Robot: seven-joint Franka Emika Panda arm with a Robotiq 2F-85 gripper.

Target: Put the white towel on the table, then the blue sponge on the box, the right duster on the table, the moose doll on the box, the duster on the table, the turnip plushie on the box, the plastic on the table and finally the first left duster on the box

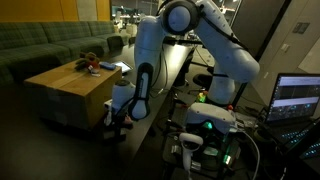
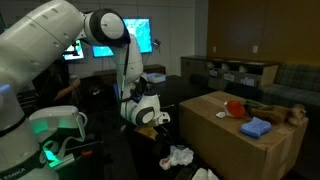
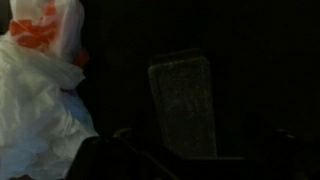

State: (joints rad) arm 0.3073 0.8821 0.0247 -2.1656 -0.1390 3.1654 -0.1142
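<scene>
The tan box (image 1: 62, 98) (image 2: 262, 150) carries the blue sponge (image 2: 256, 127), a light brown moose doll (image 2: 281, 112) and a red soft thing (image 2: 235, 105). My gripper (image 1: 121, 108) (image 2: 153, 117) hangs low beside the box, over the dark table (image 1: 172, 68). In the wrist view its dark jaws stand wide apart at the bottom edge, and nothing is between them. Below my gripper (image 3: 200, 142) lies a grey rectangular pad (image 3: 183, 95). White plastic (image 3: 35, 95) with orange print lies to the pad's left. The white plastic (image 2: 180, 155) lies on the dark surface near the box.
A green sofa (image 1: 50, 42) runs behind the box. A lit laptop (image 1: 297, 98) and the robot's base (image 1: 205, 125) with green lights stand beside the arm. Monitors (image 2: 135, 35) glow behind it. Another white scrap (image 2: 205, 173) lies at the frame's lower edge.
</scene>
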